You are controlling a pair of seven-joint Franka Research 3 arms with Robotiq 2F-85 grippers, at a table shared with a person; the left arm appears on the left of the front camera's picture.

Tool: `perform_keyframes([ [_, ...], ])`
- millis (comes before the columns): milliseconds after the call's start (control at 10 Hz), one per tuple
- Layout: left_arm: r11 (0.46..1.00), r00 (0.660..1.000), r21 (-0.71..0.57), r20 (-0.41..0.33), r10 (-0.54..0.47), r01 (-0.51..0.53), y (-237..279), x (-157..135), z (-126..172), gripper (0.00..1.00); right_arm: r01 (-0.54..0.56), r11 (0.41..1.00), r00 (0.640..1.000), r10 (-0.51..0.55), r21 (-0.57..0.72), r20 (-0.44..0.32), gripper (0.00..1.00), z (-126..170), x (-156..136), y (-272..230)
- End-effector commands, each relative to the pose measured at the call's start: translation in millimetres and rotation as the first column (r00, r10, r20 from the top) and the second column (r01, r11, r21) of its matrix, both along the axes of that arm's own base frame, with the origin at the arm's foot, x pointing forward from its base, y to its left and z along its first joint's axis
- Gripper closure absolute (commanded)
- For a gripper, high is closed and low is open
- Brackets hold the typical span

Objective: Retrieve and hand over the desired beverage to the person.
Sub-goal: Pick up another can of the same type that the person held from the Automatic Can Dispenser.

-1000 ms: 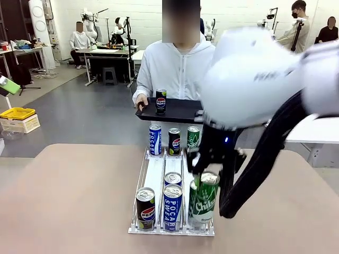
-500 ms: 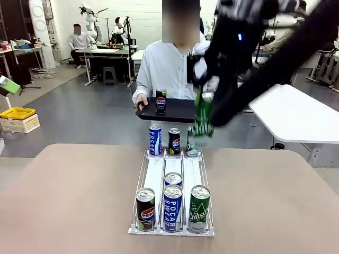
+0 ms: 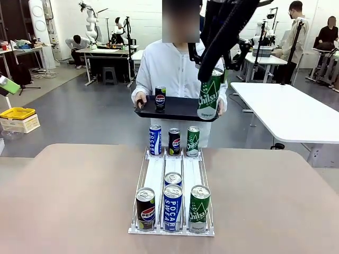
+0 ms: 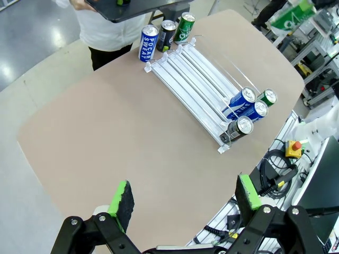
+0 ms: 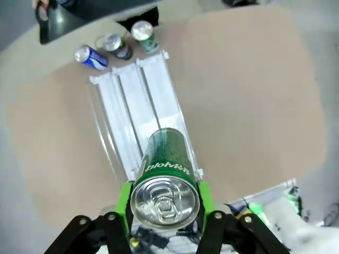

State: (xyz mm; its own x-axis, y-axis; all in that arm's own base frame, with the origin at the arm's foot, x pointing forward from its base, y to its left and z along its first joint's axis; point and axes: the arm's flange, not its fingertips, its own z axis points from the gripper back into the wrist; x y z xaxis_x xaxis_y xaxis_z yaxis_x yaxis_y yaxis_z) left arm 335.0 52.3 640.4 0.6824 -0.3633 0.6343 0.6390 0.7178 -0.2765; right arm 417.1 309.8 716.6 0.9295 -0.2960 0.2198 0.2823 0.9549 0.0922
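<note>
My right gripper is shut on a green Chilsung can and holds it high in the air, tilted. In the front view the can overlaps the right end of the black tray that the person in a white jacket holds. A Pepsi can stands on that tray. In the right wrist view the green pads clamp the can near its top, far above the rack. My left gripper hangs open and empty over the table's edge.
A white three-lane rack on the tan table holds Pepsi, Pocari Sweat and Chilsung cans in front. Three more cans stand behind it. White tables stand at the right.
My right arm lifted the green can from the rack's front right lane and carried it up and away to the person's tray. Another green can now stands at that lane's front.
</note>
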Motion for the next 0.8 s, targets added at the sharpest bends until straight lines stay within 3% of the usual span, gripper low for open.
perform_keyframes([
  [0, 1.0, 1.0, -0.011, 0.013, -0.008, 0.009, 0.3, 1.2, 0.3, 0.0, -0.062, 0.997, 0.997, 0.064, 0.051, -0.047, 1.0, 27.2, 25.4, 8.5],
  [100, 1.0, 1.0, -0.011, 0.013, -0.008, 0.009, 0.3, 1.2, 0.3, 0.0, -0.096, 0.991, 0.991, 0.105, 0.098, -0.089, 1.0, 26.6, 40.0, -1.4],
  [200, 1.0, 1.0, -0.011, 0.013, -0.008, 0.009, 0.3, 1.2, 0.3, 0.0, -0.021, 0.999, 1.0, 0.021, 0.025, -0.021, 1.0, 2.9, 17.8, 3.0],
  [700, 1.0, 1.0, -0.011, 0.013, -0.008, 0.009, 0.3, 1.2, 0.3, 0.0, -0.021, 0.999, 1.0, 0.021, 0.025, -0.021, 1.0, 2.9, 17.8, 3.0],
])
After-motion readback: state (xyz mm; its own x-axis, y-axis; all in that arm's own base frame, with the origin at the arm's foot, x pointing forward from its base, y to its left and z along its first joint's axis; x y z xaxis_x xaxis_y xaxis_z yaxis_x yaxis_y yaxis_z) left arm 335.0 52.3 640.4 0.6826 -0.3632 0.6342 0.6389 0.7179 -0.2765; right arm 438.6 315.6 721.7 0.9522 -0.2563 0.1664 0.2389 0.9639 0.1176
